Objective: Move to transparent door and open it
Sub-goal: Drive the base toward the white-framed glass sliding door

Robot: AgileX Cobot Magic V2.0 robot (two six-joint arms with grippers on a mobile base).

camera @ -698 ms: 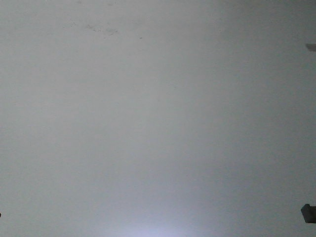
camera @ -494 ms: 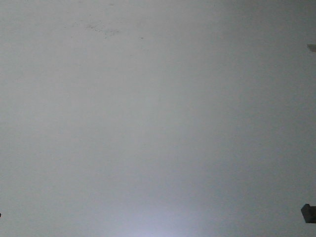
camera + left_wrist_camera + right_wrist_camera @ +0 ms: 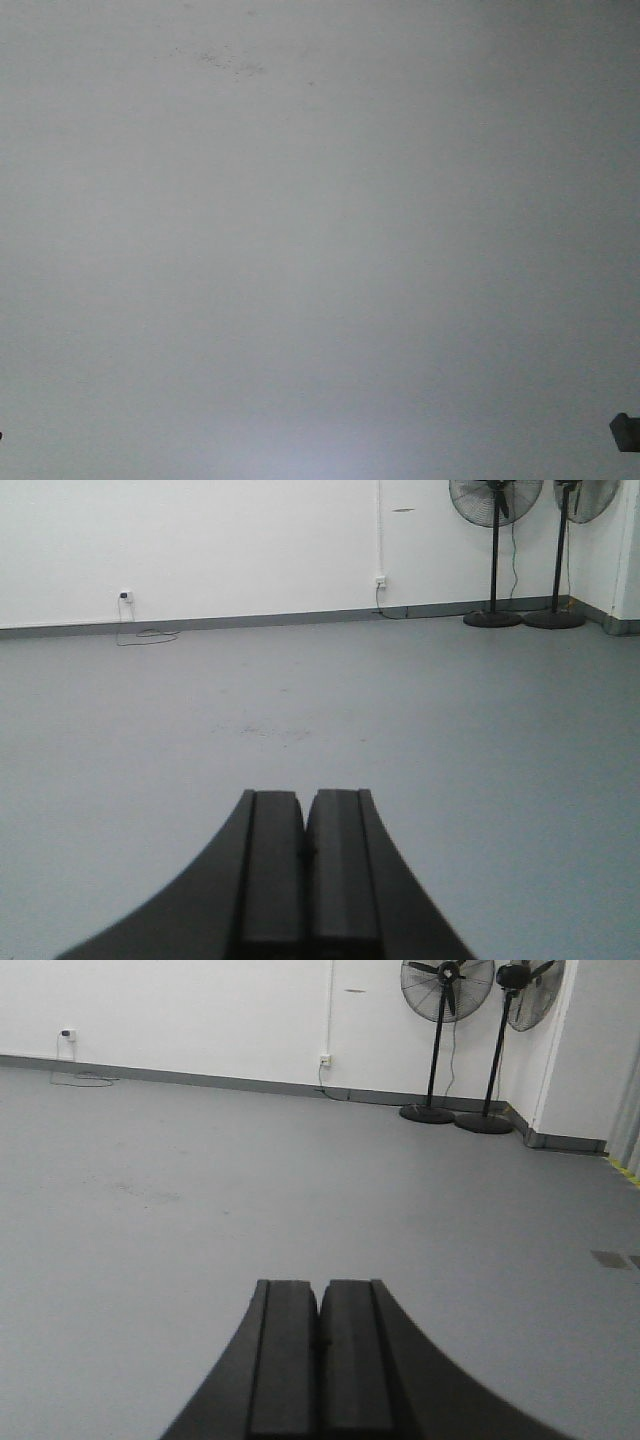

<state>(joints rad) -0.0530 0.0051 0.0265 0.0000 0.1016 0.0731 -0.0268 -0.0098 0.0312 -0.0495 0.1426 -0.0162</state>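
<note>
A grey floor (image 3: pixel 480 730) fills most of every view. The front-facing camera shows only this bare floor, with a faint patch of dark scuff marks (image 3: pixel 225 60) near the top.

In both wrist views a plain white wall (image 3: pixel 220 540) with a grey skirting strip runs along the far side of the room. Two black pedestal fans (image 3: pixel 440 1020) stand side by side near its right corner.

The left gripper (image 3: pixel 305 810) and the right gripper (image 3: pixel 320 1295) each point out over the floor, well apart from the wall. Both pairs of jaws are pressed together and pinch nothing.

Small wall sockets (image 3: pixel 325 1060) sit low on the wall, and a loose cable (image 3: pixel 145 635) lies below one.

The transparent door appears in none of these views, so its place cannot be told. The base probably has to turn or drive before it can be found.

A clear door is likely rigid, smooth and slippery on the pane, fairly heavy to swing, and liable to crack. The safest hold would be a handle or the frame edge, never the pane.
</note>
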